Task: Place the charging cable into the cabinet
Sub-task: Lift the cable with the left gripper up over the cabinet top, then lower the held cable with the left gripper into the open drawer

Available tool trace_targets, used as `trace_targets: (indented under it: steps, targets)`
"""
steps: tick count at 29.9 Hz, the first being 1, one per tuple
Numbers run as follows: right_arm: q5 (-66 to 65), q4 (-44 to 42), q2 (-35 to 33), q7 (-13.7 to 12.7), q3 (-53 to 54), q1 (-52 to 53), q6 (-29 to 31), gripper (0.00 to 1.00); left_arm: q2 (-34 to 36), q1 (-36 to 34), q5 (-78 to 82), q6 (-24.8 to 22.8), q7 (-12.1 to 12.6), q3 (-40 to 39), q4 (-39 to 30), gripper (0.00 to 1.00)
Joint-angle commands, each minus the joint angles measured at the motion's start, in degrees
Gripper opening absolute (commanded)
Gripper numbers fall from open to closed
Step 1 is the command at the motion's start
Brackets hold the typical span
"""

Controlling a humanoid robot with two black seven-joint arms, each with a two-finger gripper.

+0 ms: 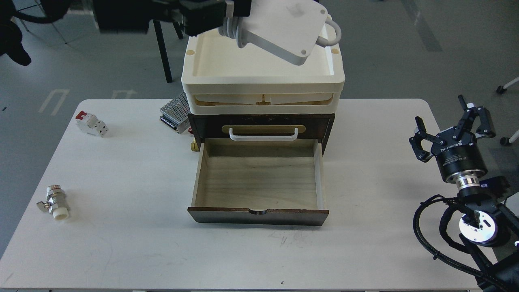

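The charging cable [288, 28], a flat white brick with a white cord wound around its middle, hangs tilted at the top of the head view, above the cream trays [259, 85]. My left gripper [233, 16], dark and close to the camera, is shut on its wound middle. The cabinet [326, 123] is a dark brown box with a brass plate and a white handle [263, 136]. Its pale-wood drawer [259, 182] is pulled out toward me and holds nothing. My right gripper [446, 121] is open and empty, over the table's right edge.
A perforated metal power supply [174, 111] lies behind the cabinet's left corner. A white-and-red circuit breaker [91, 123] lies at far left and a metal valve [54, 200] at near left. A small brass fitting [196, 145] sits by the drawer's left side.
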Motion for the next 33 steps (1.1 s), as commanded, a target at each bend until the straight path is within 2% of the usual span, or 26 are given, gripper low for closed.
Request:
trace_targets:
  steps: [1, 20, 24, 28, 33]
  targets:
    - [0.0, 0.0, 0.0, 0.0, -0.1, 0.0, 0.0, 1.00, -1.6, 4.4, 2.9, 0.2, 0.0, -0.1, -0.3, 0.00]
    - [0.0, 0.0, 0.0, 0.0, 0.0, 0.0, 0.0, 0.99, -1.0, 9.4, 3.2, 0.7, 0.0, 0.1, -5.4, 0.01]
    - [0.0, 0.0, 0.0, 0.0, 0.0, 0.0, 0.0, 1.00, -1.1, 13.8, 5.3, 1.0, 0.0, -0.2, -5.3, 0.01]
    - [0.0, 0.0, 0.0, 0.0, 0.0, 0.0, 0.0, 1.00, -0.8, 18.2, 7.7, 4.4, 0.0, -0.4, -5.3, 0.01]
    - [0.0, 0.0, 0.0, 0.0, 0.0, 0.0, 0.0, 1.00, 0.7, 22.5, 7.8, 6.0, 0.0, -0.3, -5.2, 0.01]
